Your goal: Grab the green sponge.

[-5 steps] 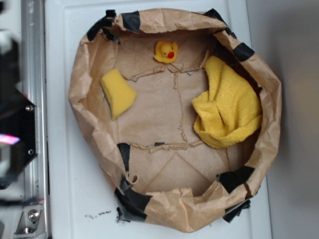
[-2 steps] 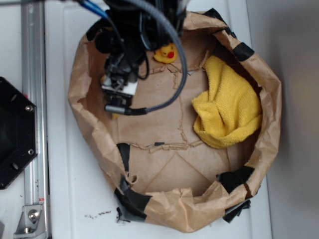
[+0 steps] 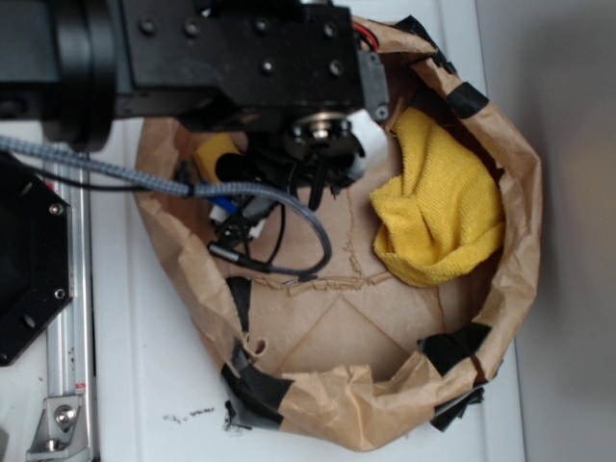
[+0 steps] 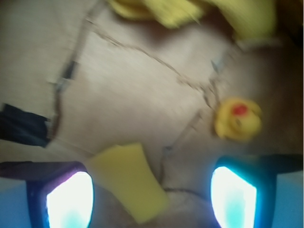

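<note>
A paper bag point(image 3: 500, 289) with its walls rolled down sits on the counter point(image 3: 135, 385). Inside it, the towel point(image 3: 438, 207) lies bunched against the right wall in the exterior view. The robot arm point(image 3: 221, 48) reaches in from the upper left and covers the bag's upper-left part. In the wrist view, the sponge point(image 4: 128, 180) lies flat on the bag's floor between the fingers of the hand point(image 4: 152, 192), nearer the left finger, with the duck point(image 4: 237, 118) farther off, above the right finger.

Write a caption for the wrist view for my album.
Open pincer above a paper-lined basin, yellow sponge between its fingers, rubber duck nearby.
</note>
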`<act>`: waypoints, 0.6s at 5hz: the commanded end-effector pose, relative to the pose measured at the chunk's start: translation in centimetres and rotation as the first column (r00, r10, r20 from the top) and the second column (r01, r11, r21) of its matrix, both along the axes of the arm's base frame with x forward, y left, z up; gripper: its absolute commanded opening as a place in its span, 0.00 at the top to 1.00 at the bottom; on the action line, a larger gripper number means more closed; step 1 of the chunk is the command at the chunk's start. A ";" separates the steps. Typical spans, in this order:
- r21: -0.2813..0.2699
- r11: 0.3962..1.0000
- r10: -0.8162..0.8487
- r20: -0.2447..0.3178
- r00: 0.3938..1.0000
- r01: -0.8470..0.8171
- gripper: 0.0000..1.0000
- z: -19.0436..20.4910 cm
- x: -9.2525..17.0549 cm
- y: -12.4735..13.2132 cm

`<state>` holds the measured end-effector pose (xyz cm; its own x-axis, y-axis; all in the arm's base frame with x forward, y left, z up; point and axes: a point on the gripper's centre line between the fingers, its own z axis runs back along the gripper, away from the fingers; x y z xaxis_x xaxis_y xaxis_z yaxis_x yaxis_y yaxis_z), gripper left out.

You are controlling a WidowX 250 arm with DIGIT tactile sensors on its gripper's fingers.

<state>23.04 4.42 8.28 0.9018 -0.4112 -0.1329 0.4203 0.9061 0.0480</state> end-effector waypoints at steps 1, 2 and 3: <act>0.009 1.000 0.001 0.026 1.000 -0.002 0.00 0.4 0.5 -0.1; 0.009 1.000 0.001 0.026 1.000 -0.002 0.00 0.4 0.5 -0.1; -0.011 0.995 -0.094 0.043 0.995 0.095 0.00 -2.1 -0.5 -0.2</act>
